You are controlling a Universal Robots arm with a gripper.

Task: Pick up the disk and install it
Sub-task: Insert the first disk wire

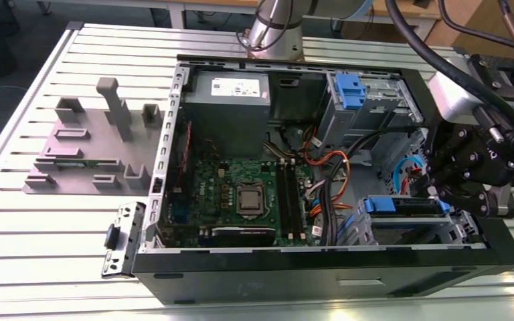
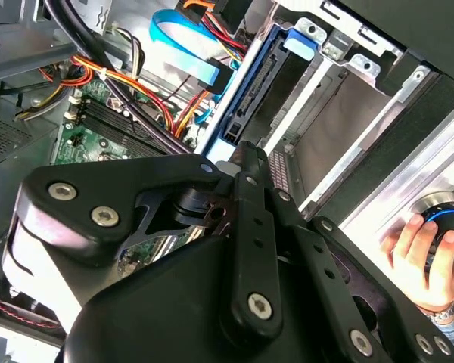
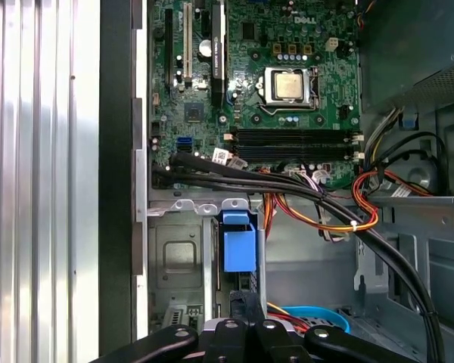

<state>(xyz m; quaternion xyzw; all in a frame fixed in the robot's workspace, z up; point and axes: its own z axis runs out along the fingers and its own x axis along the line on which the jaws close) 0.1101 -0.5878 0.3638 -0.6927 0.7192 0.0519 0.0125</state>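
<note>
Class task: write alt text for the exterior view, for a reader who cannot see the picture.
A black gripper on a robot arm hangs over the exterior view's right end of an open computer case, just above the disk in its blue caddy, which sits in a drive bay. The motherboard lies exposed mid-case, and a grey fixture stands on the slatted table.

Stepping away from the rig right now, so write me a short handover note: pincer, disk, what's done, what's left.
Pincer: down inside the computer case, at the exterior view's right, right beside the disk; shut.
Disk: in the drive bay beneath the pincer, blue caddy handle facing out.
Done: disk is off the table and in the bay.
Left: full seating is not confirmed from these views.
Note: a person's hand is close beside the case in the second wrist view.
</note>
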